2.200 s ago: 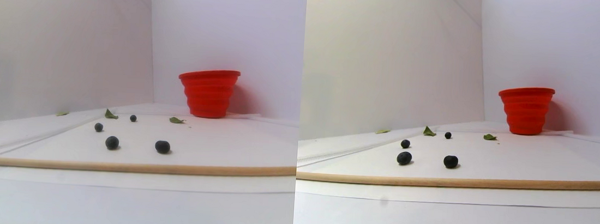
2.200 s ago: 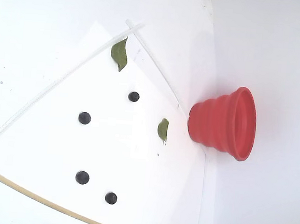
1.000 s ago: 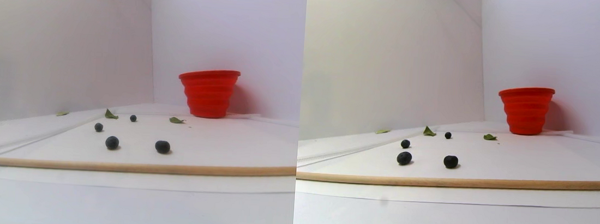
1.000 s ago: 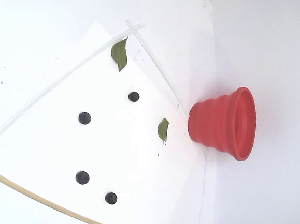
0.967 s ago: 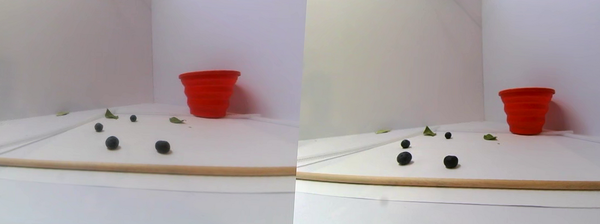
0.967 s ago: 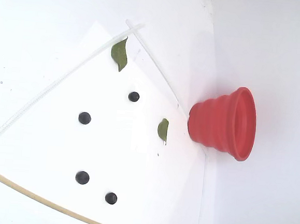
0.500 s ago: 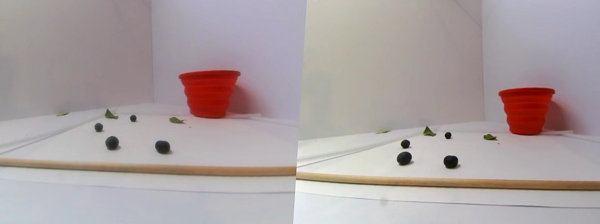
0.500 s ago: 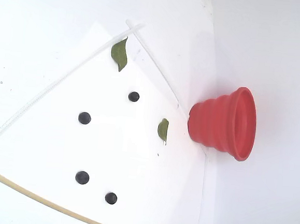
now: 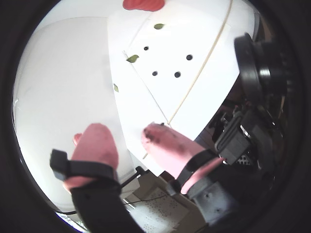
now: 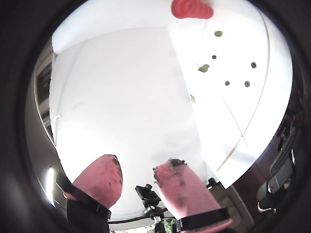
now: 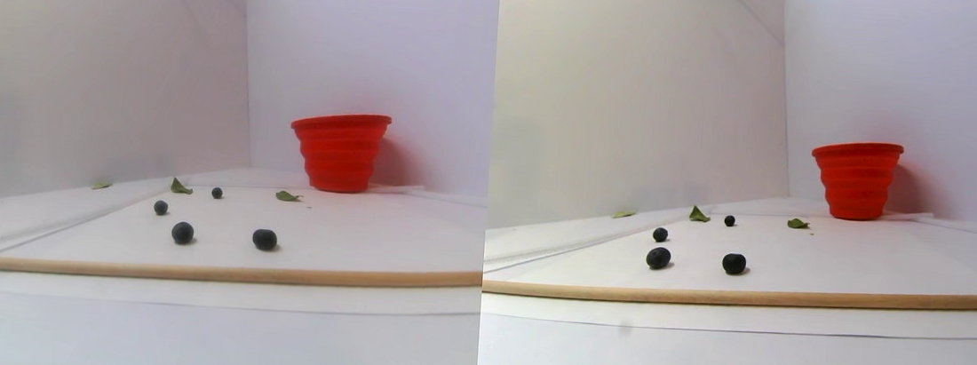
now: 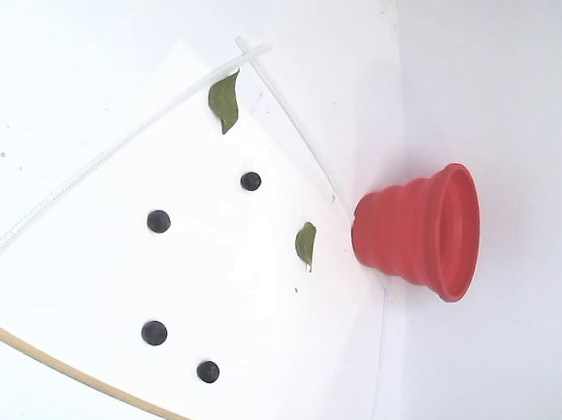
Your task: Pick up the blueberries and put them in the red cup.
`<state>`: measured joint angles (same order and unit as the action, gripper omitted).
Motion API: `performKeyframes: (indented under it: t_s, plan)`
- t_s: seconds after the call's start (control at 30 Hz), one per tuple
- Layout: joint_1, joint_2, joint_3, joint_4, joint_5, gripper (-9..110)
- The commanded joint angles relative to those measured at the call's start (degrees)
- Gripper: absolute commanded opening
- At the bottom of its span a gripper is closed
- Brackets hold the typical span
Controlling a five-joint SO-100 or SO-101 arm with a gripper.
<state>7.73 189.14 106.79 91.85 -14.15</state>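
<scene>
The red cup [image 9: 143, 4] is cut off at the top edge in both wrist views. The gripper [image 9: 121, 138] is seen with its pink fingers [image 10: 99, 182] apart, nothing held or touched. Four blueberries [image 12: 154, 332] lie apart on the white surface [image 12: 100, 40], well short of the cup standing near the wall.

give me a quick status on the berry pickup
Gripper open, empty, well short of the sheet. Four blueberries loose on the table, none in the red cup. Wooden stick lies across the approach.

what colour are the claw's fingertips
Pink, smudged with dark marks, on the open claw; clearest in a wrist view.
</scene>
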Motion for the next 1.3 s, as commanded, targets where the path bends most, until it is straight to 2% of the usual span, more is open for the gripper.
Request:
performKeyframes:
  t_s: [0.0, 0.7, 1.27]
  plan:
    - [-0.1, -6.3, -1.1, -4.8, -5.1, 13]
    - [2.8, -14.2, 9.9, -5.1, -38.8, 13]
    - [11.1, -24.6, 18.6, -16.3, -59.6, 14]
